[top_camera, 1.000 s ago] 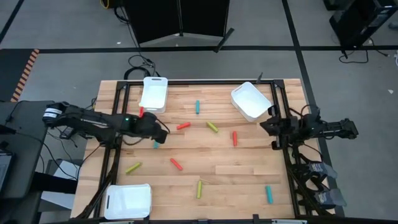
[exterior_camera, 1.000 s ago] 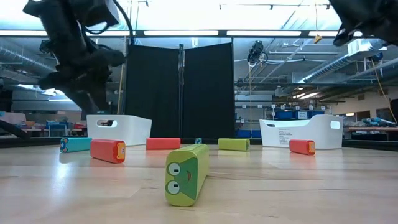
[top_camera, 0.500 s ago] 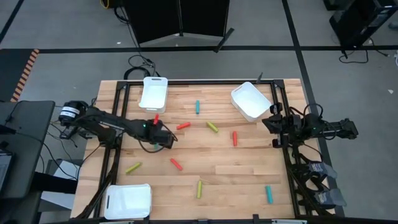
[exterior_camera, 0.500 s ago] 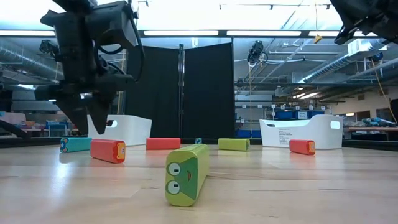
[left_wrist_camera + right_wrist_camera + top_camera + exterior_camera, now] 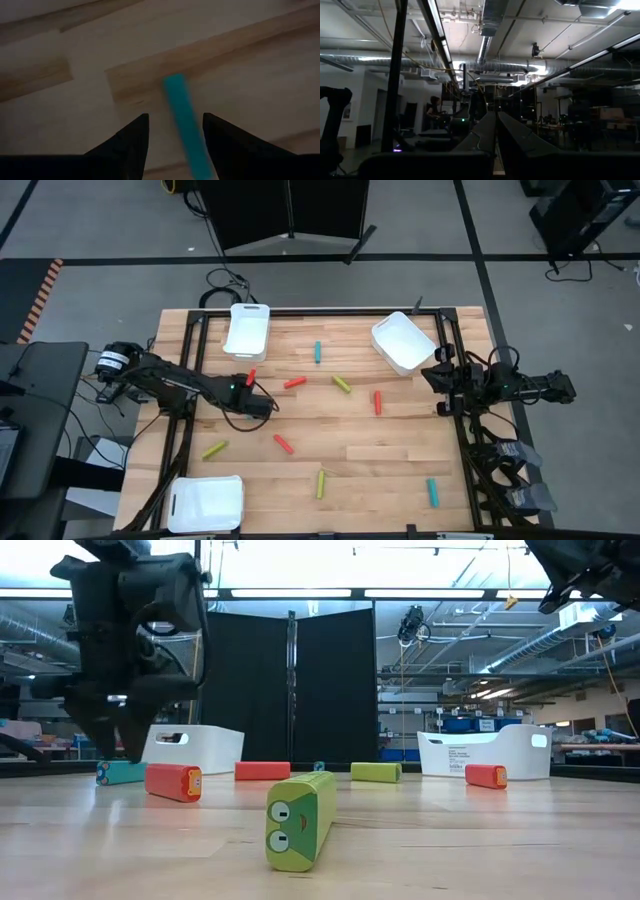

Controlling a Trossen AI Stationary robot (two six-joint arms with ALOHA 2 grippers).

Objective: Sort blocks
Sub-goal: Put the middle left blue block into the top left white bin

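My left gripper (image 5: 175, 122) is open and low over a teal block (image 5: 185, 125) that lies flat on the wood. One finger stands on each side of the block and it does not touch either. In the low view the gripper (image 5: 113, 745) hangs just above that block (image 5: 122, 772). From above, the gripper (image 5: 257, 408) hides it. Other red, teal and yellow-green blocks lie scattered, among them a red one (image 5: 251, 373) and a yellow-green one (image 5: 298, 820). My right gripper (image 5: 496, 135) is shut and waits at the table's right edge (image 5: 440, 385).
White trays sit at the far left (image 5: 248, 330), the far right (image 5: 403, 342) and the near left corner (image 5: 206, 504). Blocks lie nearby: red (image 5: 294, 382), red (image 5: 284, 444), yellow-green (image 5: 214, 449), yellow-green (image 5: 342, 384), teal (image 5: 318, 352).
My left gripper has moved from near the far-left tray toward the table's near side. It has come down until its fingers stand on either side of the teal block. The blocks have stayed where they were.
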